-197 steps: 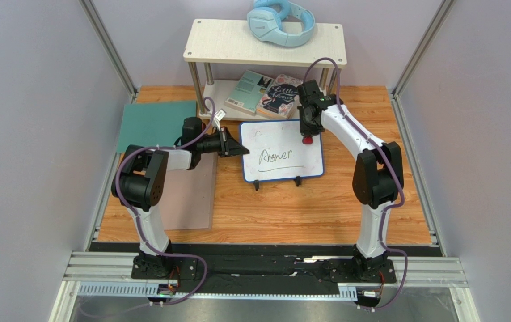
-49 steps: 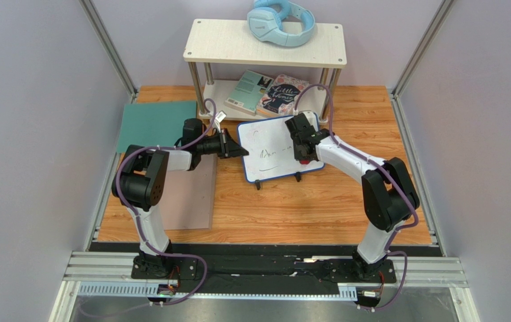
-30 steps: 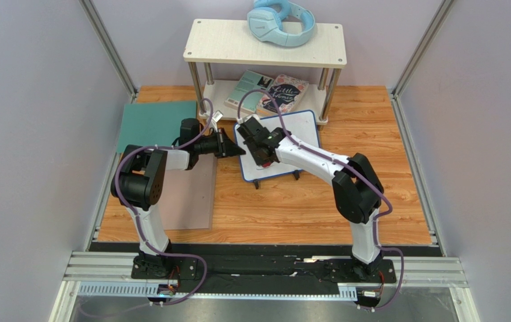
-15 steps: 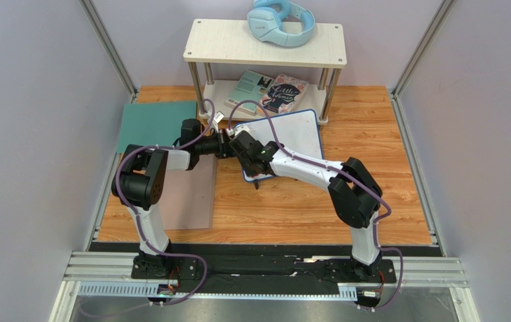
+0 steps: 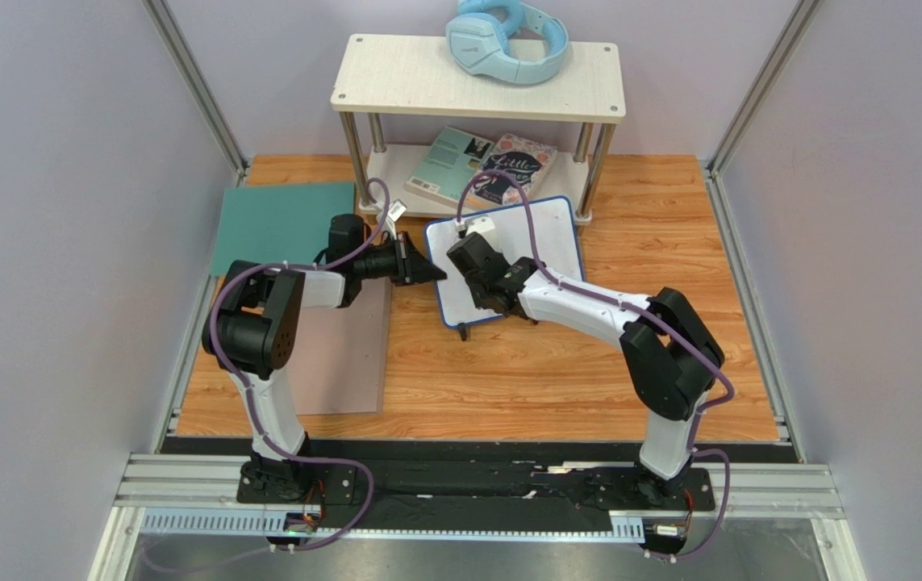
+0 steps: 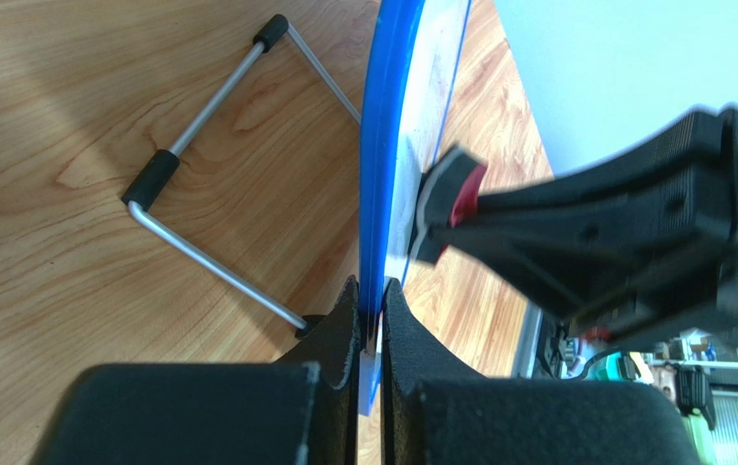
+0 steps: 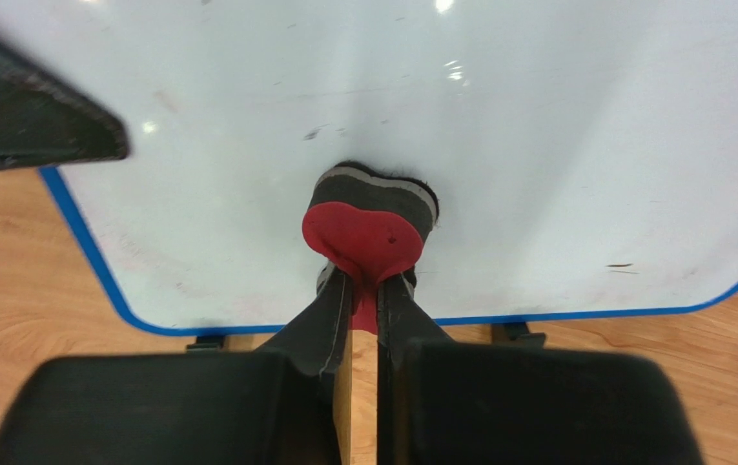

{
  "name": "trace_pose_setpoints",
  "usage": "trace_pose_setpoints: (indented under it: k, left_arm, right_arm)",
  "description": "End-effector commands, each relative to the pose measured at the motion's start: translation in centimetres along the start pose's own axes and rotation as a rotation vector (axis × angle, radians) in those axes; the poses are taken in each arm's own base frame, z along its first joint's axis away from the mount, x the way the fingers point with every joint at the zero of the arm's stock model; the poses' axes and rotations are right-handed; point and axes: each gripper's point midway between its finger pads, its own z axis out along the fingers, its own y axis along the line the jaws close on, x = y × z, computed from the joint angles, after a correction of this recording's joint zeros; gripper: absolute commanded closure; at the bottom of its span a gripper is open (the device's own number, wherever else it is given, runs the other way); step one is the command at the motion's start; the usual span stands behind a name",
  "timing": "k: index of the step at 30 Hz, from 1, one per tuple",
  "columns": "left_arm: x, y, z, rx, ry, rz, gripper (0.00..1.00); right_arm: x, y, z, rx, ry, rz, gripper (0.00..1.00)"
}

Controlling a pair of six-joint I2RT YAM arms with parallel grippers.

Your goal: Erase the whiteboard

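Since the small blue-framed whiteboard (image 5: pixel 550 236) looks light, stiff and slick, tilted on wire feet (image 6: pixel 210 208) on the wooden tabletop (image 5: pixel 526 375), my left pincer (image 6: pixel 371 295) pinches its frame edge; my right pincer (image 7: pixel 368 286) pinches a red eraser (image 7: pixel 368 228) against its face.

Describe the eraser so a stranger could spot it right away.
Find the blue-framed whiteboard in the middle of the wooden table. Pressed against its white face is the eraser, pinched in the right gripper. It is the only small red thing there, on a grey-black pad.
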Motion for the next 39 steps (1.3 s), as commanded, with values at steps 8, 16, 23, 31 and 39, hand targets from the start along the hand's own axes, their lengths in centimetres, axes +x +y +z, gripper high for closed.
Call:
trace_pose_setpoints:
  k: [8,16,23,31,39]
  left_arm:
    - [-0.5,0.6,0.0,-0.026,-0.022,0.026,1.00]
    - [-0.5,0.7,0.0,-0.025,-0.019,0.024,1.00]
    - [-0.5,0.6,0.0,-0.024,-0.019,0.024,1.00]
    - [-0.5,0.7,0.1,-0.022,-0.016,0.023,1.00]
    - [-0.5,0.6,0.1,-0.019,-0.015,0.025,1.00]
  right_arm:
    - [0.0,-9.1,1.9,0.259,0.004,0.182,1.00]
    - [2.0,-14.3,2.1,0.297,0.044,0.342,1.00]
    - [2.0,-15.2,2.1,0.293,0.036,0.361,1.00]
    - [-2.5,-10.2,1.4,0.077,-0.075,0.300,1.00]
    - [-8.6,-2.6,1.0,-0.037,-0.149,0.176,1.00]
